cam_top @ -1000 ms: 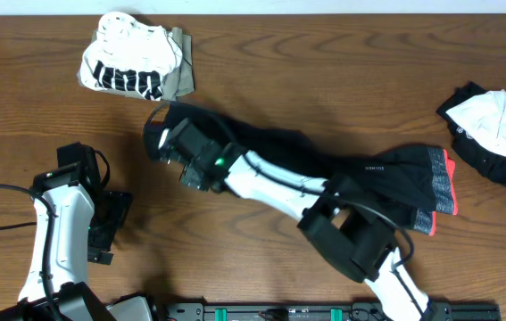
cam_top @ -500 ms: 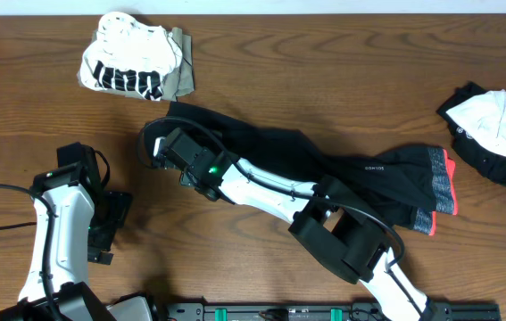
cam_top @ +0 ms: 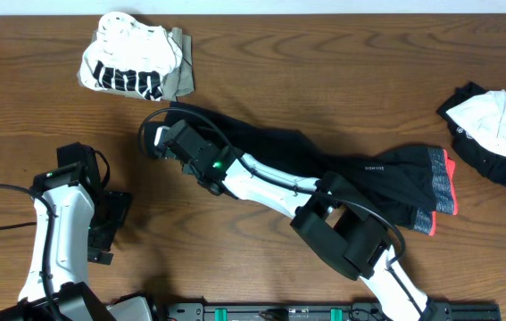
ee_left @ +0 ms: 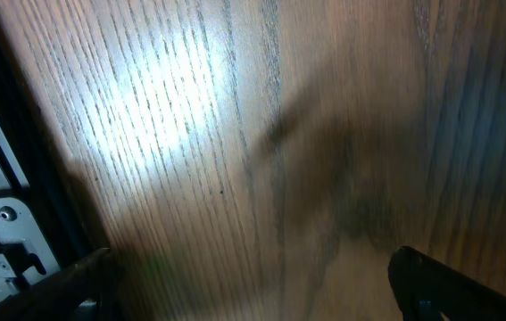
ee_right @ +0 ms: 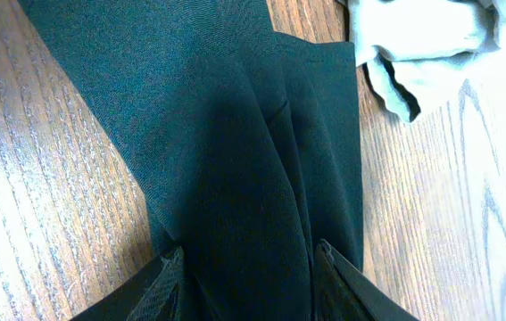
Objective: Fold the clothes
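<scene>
Long black trousers (cam_top: 369,169) lie slantwise across the table's middle, their grey waistband with a red-orange edge (cam_top: 444,185) at the right. My right gripper (cam_top: 165,143) sits at the far-left leg end. In the right wrist view a raised ridge of the black trousers (ee_right: 235,160) fills the gap of that gripper (ee_right: 250,256), both fingers still part open around it. My left gripper (cam_top: 110,227) hovers over bare wood at the lower left. It stands wide open in the left wrist view (ee_left: 251,267), with nothing between its fingers.
A white black-printed top (cam_top: 128,58) lies on an olive piece (cam_top: 181,78) at the back left. Its pale edge (ee_right: 422,45) shows close to the trouser leg. A black-and-white garment (cam_top: 493,125) lies at the right edge. A dark rail (cam_top: 324,312) runs along the front.
The right gripper has shifted slightly up and left onto the trouser leg end, and its jaws have narrowed around the fabric. The left arm has not moved.
</scene>
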